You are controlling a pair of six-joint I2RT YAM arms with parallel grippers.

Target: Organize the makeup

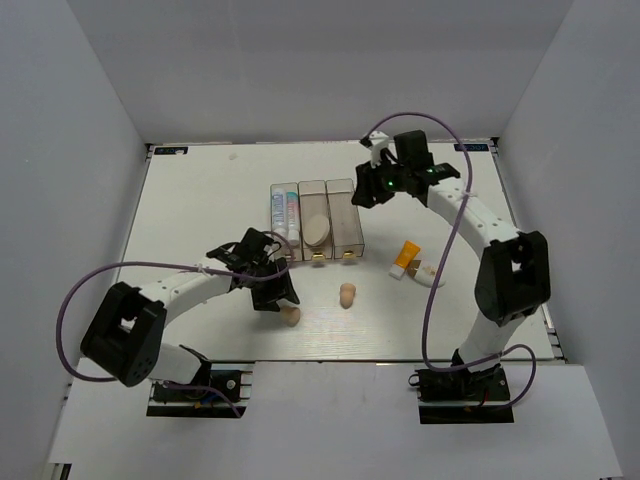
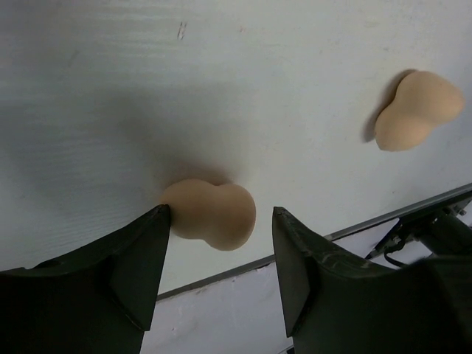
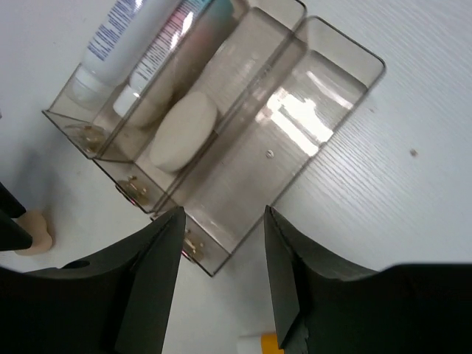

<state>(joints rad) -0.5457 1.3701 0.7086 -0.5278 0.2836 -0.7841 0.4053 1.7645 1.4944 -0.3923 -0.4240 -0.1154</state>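
Observation:
Two beige egg-shaped sponges lie on the table: one (image 1: 290, 315) at my left gripper (image 1: 277, 297), the other (image 1: 347, 295) to its right. In the left wrist view the near sponge (image 2: 210, 214) lies between the tips of my open left gripper (image 2: 221, 221) and touches the left fingertip; the other sponge (image 2: 417, 110) lies apart. The clear box (image 1: 343, 232) holds a white tube with pink-blue label (image 1: 283, 212) and a white oval pad (image 3: 184, 133). My right gripper (image 1: 375, 185) is open and empty above the box's right compartment (image 3: 295, 125). The orange-white tube (image 1: 406, 257) lies right of the box.
A small white item (image 1: 430, 279) lies beside the orange-white tube. Nothing sits behind the pad in the middle compartment. The table's front edge (image 2: 346, 232) runs just beyond the near sponge. Grey walls enclose the table.

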